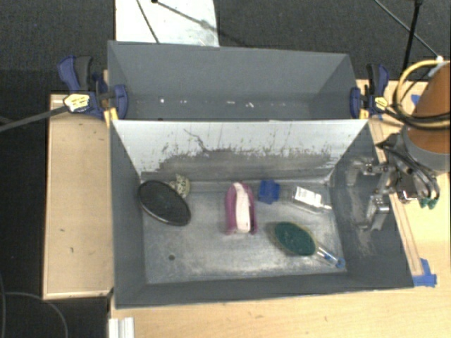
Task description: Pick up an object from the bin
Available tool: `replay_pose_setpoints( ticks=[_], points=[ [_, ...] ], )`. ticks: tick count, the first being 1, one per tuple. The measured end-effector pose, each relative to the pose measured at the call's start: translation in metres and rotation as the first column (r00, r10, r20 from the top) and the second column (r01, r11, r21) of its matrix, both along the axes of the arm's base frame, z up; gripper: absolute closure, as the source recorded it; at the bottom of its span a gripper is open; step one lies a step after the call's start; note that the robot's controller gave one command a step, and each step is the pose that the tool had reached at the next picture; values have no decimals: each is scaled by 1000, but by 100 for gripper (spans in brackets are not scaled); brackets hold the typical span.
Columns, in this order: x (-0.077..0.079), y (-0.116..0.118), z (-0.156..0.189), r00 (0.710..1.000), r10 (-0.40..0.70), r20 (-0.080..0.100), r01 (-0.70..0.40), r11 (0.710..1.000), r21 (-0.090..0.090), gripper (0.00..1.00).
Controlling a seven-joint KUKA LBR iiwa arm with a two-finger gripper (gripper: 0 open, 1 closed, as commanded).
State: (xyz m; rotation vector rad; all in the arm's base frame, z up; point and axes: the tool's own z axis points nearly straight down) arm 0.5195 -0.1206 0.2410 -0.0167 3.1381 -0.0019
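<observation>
Clear bottle (pixel 308 198): small, with a white label, lying on its side at 2 o'clock on the bin floor, close to the foot of the right wall; of all the loose things it lies nearest the gripper, yet apart from it.
Gripper (pixel 373 201): at 3 o'clock, above the sloping right wall of the bin and off the floor; whether it is spread or pressed together cannot be told; nothing is seen held in it.
Green brush (pixel 292 239): dark green oval with a blue-tipped handle pointing toward 4 o'clock, lying at 4 o'clock.
Blue block (pixel 268 191): small, at 1 o'clock, between the pink thing and the clear bottle.
Pink bottle (pixel 239 208): pink and white, lying lengthwise near the floor's centre, toward 12 o'clock.
Black disc (pixel 165 203): flat dark oval at 10 o'clock, tilted against the left wall.
Yellowish lump (pixel 182 185): small, just beside the disc's upper edge.
Bin (pixel 211 255): grey metal, scratched back wall, things scattered singly.
</observation>
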Motion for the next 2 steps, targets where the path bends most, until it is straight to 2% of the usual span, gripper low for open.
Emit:
replay_pose_setpoints(
  ticks=[1, 2],
  points=[
    [12, 43, -127, 999, -47, -8, 48, 999, 4, 0],
    [-30, 54, -169, 1000, -2, -13, 2, 1000, 3, 0]
  ],
)
